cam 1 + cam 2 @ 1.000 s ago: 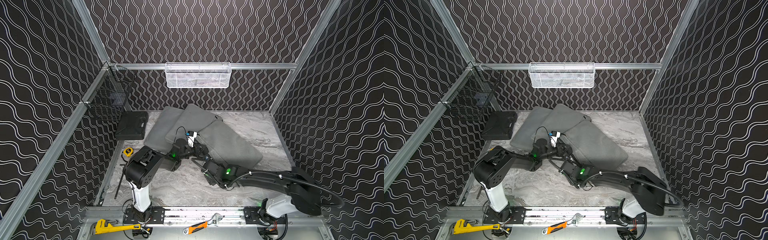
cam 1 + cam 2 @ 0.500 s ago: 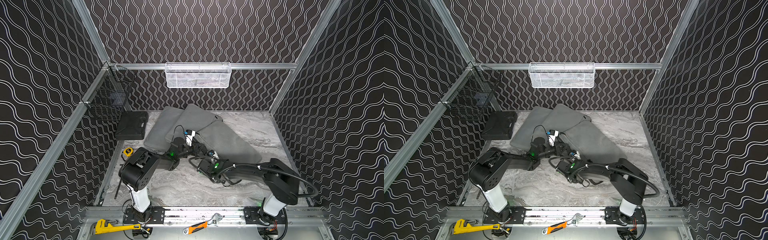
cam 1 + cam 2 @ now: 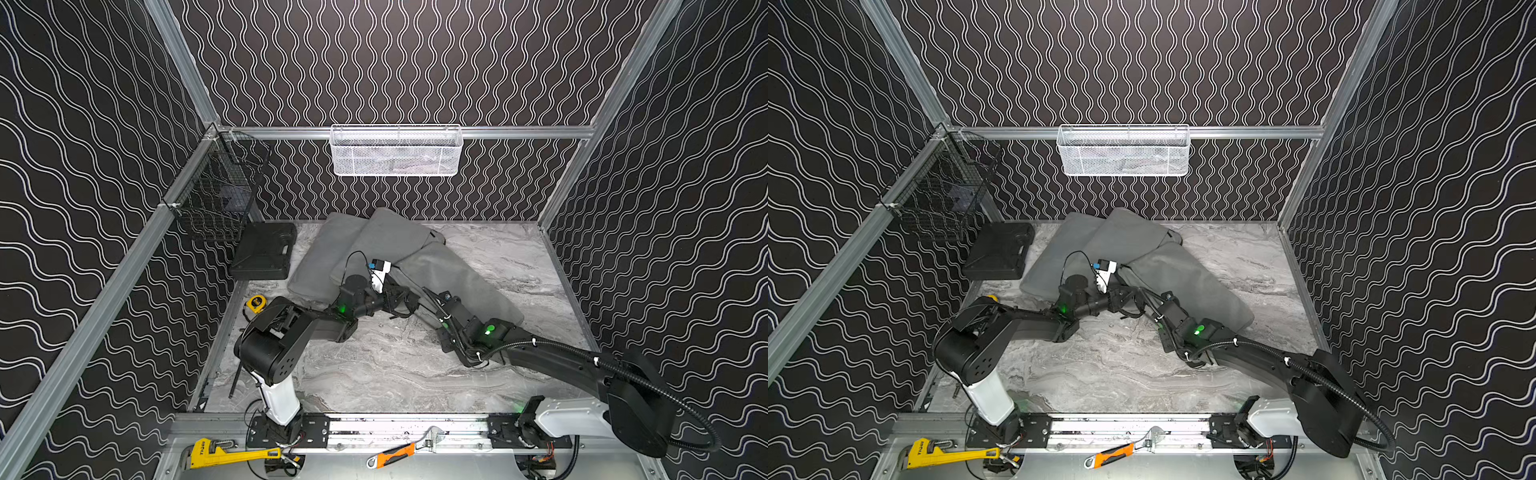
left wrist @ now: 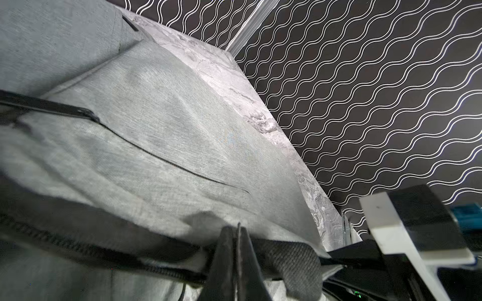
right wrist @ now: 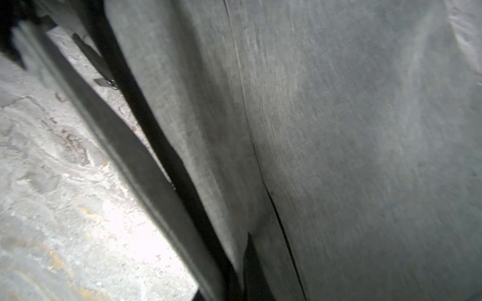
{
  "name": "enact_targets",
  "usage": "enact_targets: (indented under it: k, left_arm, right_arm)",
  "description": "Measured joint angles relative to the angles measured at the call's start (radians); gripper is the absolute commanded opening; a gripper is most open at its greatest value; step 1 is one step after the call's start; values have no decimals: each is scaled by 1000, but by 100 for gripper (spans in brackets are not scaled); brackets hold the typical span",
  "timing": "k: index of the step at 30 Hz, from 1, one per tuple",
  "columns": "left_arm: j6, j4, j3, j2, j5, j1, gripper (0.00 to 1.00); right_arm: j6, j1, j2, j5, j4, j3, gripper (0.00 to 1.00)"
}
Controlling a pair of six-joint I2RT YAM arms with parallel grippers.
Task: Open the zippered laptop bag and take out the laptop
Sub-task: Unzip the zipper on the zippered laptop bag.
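While the grey laptop bag (image 3: 457,274) lies flat toward the back of the marble table (image 3: 374,365), left gripper (image 4: 238,260) is pinched tight on its black-strapped near edge, and right gripper (image 5: 245,268) is clenched alongside, contents unclear.

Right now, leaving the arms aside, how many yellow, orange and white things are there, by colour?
Yellow: 2, the pipe wrench and the tape measure
Orange: 1, the orange-handled wrench
White: 1, the mesh basket
Total: 4

Laptop bag (image 3: 449,270) on table (image 3: 395,374); case (image 3: 262,255) left; basket (image 3: 395,151) behind.
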Motion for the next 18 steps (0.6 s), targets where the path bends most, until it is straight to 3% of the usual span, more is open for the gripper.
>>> enact_targets:
  k: [18]
  left_arm:
    - [11, 124, -55, -27, -135, -135, 0]
  right_arm:
    - [34, -112, 10, -333, 135, -14, 0]
